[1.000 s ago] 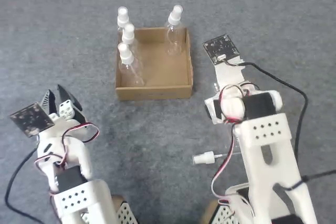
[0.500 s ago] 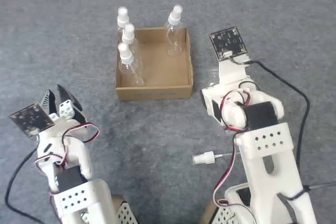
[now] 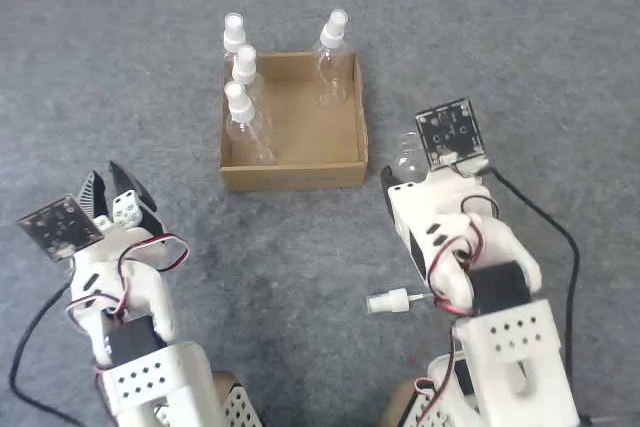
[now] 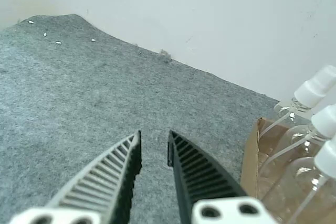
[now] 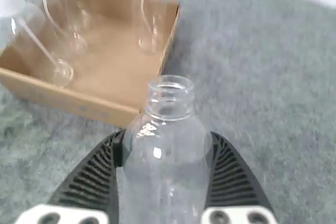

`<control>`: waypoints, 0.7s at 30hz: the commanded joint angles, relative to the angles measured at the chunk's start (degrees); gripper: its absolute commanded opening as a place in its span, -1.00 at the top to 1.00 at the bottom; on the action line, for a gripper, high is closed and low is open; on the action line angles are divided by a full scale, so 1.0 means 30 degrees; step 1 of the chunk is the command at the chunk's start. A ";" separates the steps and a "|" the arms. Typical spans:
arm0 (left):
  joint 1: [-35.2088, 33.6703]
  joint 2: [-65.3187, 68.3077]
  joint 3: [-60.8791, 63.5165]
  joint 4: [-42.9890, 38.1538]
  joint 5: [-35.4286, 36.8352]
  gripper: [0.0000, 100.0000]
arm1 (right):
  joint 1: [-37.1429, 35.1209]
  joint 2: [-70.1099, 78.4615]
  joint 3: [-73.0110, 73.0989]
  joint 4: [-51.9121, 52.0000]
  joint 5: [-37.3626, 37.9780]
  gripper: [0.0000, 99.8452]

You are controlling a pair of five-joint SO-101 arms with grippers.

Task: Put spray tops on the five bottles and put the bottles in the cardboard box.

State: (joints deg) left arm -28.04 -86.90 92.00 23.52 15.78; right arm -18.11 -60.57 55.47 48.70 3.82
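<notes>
We log five bottles in all. Four capped bottles (image 3: 237, 100) stand upright, white tops up, at the cardboard box (image 3: 293, 177): three in a row along its left side, one at the far right corner. The front two of the row and the right one are inside. For the rearmost we cannot tell if it is inside or just behind the far wall.

The fifth is the bare bottle (image 5: 167, 103), with no top on it. It sits outside the box, just beside the near right corner, long axis upright, open neck up. The right gripper (image 5: 165, 145) is pinching it, one ribbed finger pressed to each side of the body. We cannot tell whether its base touches the table (image 3: 300, 267).

One loose spray top (image 3: 388, 301) lies flat on the table beside the right arm, well apart from the box. Its long axis runs across the table, white head toward the left arm's side, thin tube toward the right arm.

The left gripper (image 4: 154, 142) hangs over the table at the near left, well apart from the box. Its fingers are spread a little with nothing between them, tips aimed toward the white wall (image 4: 210, 14).

By view:
- **High view:** the full count and the loose top.
- **Right wrist view:** the round uncapped neck rim and the finger contact.
- **Left wrist view:** the narrow gap between the left fingers, plus three capped bottles past the box's side wall.
</notes>
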 commanded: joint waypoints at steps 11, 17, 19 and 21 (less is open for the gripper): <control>0.0059 0.0176 -0.0982 0.1231 -0.0147 0.77 | 0.2593 -0.5495 0.4601 -0.4264 -0.1524 0.93; 0.0117 0.0176 -0.1626 0.2286 -0.0117 0.77 | 0.2681 -0.6256 0.5978 -0.5495 -0.1641 0.93; 0.0733 0.0176 -0.2066 0.3194 -0.0147 0.77 | 0.2681 -0.6286 0.6037 -0.5465 -0.2315 0.93; 0.1875 0.0176 -0.2799 0.4835 -0.0498 0.77 | 0.2740 -0.6286 0.6037 -0.5465 -0.2755 0.93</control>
State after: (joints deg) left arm -26.99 -86.90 90.42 31.60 16.04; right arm -11.25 -77.80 74.37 33.85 -2.59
